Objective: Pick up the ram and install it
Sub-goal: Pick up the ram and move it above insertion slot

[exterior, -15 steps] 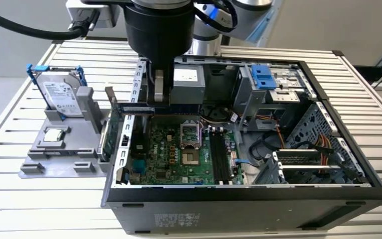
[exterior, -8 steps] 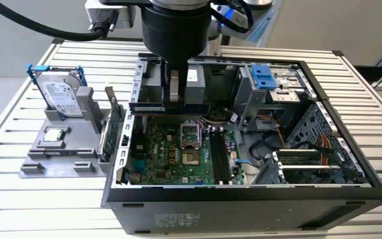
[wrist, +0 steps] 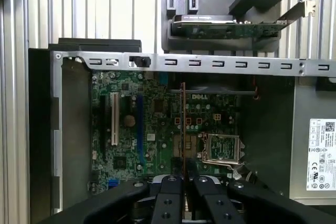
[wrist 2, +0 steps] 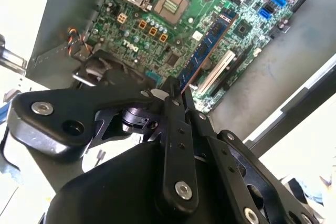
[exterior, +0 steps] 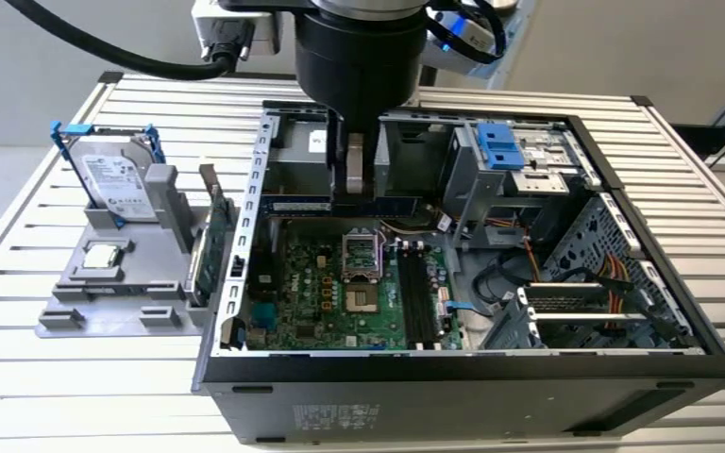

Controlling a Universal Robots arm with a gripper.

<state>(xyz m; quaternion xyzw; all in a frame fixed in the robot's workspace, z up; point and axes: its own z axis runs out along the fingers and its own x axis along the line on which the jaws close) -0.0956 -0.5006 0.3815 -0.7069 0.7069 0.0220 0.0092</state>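
Observation:
My gripper (exterior: 358,192) hangs above the open computer case (exterior: 463,363), over the back part of the motherboard (exterior: 325,302). It is shut on the ram (exterior: 395,204), a slim long stick held level, lengthwise across the case, above the board. In the second wrist view the ram (wrist 2: 205,51) runs out from the gripper (wrist 2: 176,85), bluish with dark chips. In the first wrist view the ram (wrist: 182,124) shows edge-on as a thin line rising from the gripper (wrist: 182,178). The black memory slots (exterior: 415,294) lie nearer the front of the board, right of the processor socket (exterior: 360,257).
On the exterior view's left a grey holder (exterior: 86,302) carries a hard drive in a blue frame (exterior: 117,179), a small square processor chip (exterior: 105,255) and an upright green card (exterior: 218,247). A drive cage (exterior: 514,156) and cables (exterior: 589,274) crowd the case's right side.

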